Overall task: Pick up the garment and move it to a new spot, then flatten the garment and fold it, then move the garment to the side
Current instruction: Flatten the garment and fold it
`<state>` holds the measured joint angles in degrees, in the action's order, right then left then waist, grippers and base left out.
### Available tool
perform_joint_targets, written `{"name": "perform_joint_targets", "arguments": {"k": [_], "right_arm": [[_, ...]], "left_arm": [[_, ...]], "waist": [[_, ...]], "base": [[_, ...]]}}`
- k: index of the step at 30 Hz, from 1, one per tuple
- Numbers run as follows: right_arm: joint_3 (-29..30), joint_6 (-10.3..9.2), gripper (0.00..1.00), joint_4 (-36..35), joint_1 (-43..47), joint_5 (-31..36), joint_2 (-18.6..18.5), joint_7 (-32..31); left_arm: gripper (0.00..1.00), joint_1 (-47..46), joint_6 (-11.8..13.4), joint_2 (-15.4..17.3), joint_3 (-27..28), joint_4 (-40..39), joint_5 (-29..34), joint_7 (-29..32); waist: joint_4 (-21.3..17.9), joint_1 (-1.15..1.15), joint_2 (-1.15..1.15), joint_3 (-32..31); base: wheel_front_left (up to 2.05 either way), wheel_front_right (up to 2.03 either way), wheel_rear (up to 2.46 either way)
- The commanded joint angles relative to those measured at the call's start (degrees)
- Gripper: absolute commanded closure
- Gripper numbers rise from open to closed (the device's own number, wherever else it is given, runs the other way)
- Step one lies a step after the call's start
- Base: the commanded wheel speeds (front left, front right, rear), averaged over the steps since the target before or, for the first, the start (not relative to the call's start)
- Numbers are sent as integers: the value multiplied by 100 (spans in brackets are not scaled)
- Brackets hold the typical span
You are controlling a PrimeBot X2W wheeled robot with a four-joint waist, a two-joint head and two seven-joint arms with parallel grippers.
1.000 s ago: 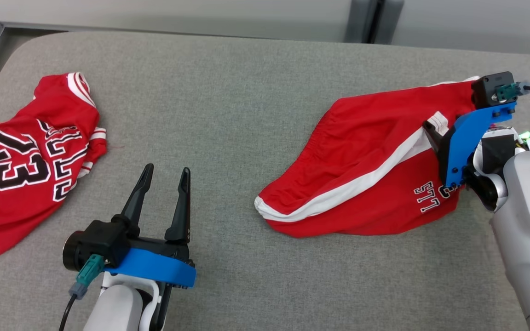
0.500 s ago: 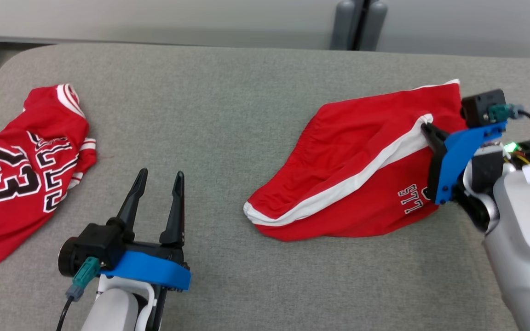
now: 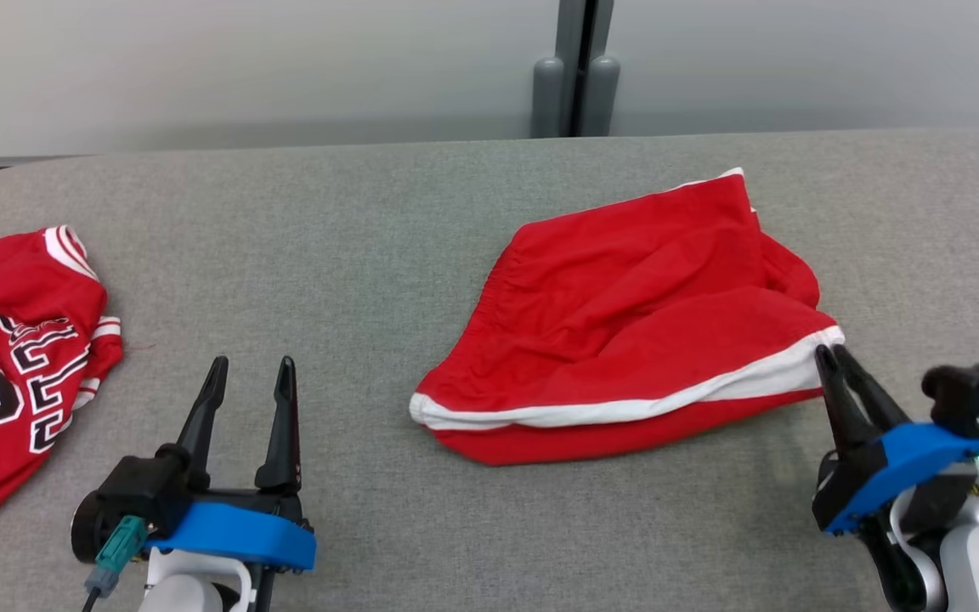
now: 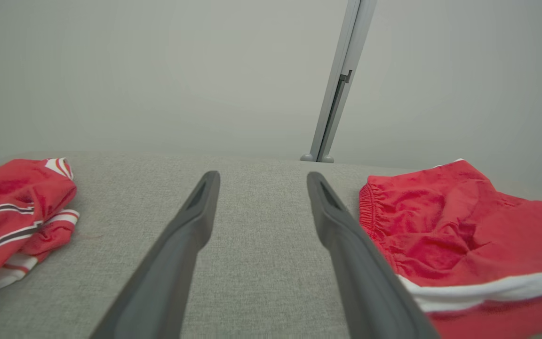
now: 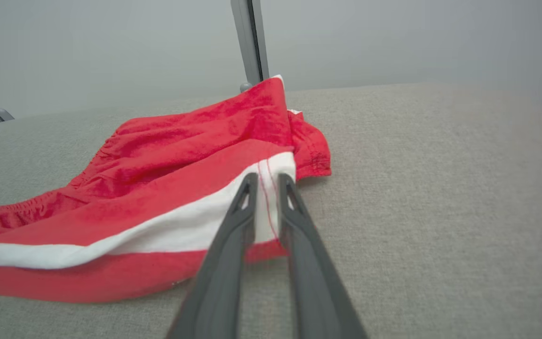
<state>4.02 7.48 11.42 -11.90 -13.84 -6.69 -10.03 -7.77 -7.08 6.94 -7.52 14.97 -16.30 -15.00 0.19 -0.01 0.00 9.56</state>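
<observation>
The garment, red shorts (image 3: 625, 314) with a white side stripe, lies crumpled on the grey padded table (image 3: 387, 221), right of centre. My right gripper (image 3: 829, 353) is at the shorts' near right corner, shut on the white-striped hem. The right wrist view shows that hem (image 5: 266, 207) pinched between the two dark fingers of the right gripper (image 5: 267, 178). My left gripper (image 3: 252, 365) rests open near the table's front left, left of the shorts and apart from them. In the left wrist view the left gripper (image 4: 262, 176) holds nothing, and the shorts (image 4: 450, 230) lie to its right.
A red jersey (image 3: 5, 382) with black-and-white lettering lies at the table's left edge. A grey post (image 3: 574, 68) stands behind the far edge against a pale wall. Bare grey padding stretches between the jersey and the shorts.
The head camera has tilted, shifting the whole picture. My right gripper has shut on the shorts' striped hem and drawn it toward the near edge; the lettering is now hidden. The left gripper stays open.
</observation>
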Motion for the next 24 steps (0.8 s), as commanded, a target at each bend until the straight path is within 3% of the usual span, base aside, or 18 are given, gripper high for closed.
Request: {"name": "perform_joint_targets", "arguments": {"k": [1,9,16,24], "right_arm": [[117,3,0,-271,257,108,115,198],[362,3,0,-711,907,264,365,948],[315,3,0,-613,1096,386,382,1426],[123,3,0,-299,1043,282,381,1542]], "left_arm": [[0,86,28,7,76,3,13,-27],[0,291,32,-91,220,142,47,-27],[0,482,23,-129,357,232,127,-27],[0,633,6,-147,427,285,294,-27]], "waist": [[-78,1,0,-65],[-175,1,0,-316],[-270,1,0,-581],[-322,1,0,-807]], "base": [[0,0,0],[0,0,0],[0,0,0],[0,0,0]]}}
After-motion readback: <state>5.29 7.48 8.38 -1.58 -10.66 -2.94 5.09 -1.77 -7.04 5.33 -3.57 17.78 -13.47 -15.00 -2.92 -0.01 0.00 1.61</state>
